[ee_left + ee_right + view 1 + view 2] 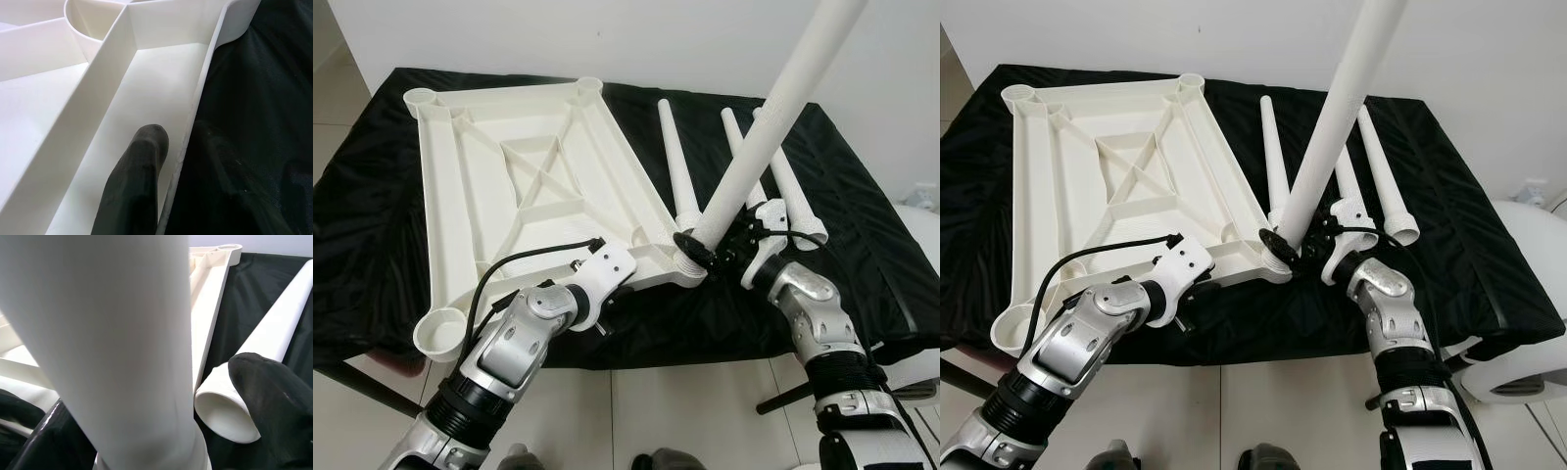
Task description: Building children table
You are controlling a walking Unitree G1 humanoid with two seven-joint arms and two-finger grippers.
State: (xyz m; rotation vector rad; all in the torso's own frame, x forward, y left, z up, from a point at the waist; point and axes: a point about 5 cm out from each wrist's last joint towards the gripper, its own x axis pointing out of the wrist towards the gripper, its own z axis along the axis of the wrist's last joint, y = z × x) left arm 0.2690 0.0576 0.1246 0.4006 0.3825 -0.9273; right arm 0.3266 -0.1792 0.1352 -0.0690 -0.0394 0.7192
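Note:
The white plastic table top (519, 186) lies upside down on a black cloth. My right gripper (722, 243) is open around a white table leg (773, 117). The leg leans up to the right, with its lower end at the near right corner socket (688, 262). In the right wrist view the leg (112, 333) stands between my black fingers (274, 401). My left gripper (181, 142) is shut on the table top's near rim (195, 112), with one finger (142, 166) inside the rim. Three loose legs (675, 162) lie to the right.
The black cloth (372, 225) covers a low table that ends just in front of my arms. A white rounded object (1528, 294) stands on the floor at the right. A wall runs behind the table.

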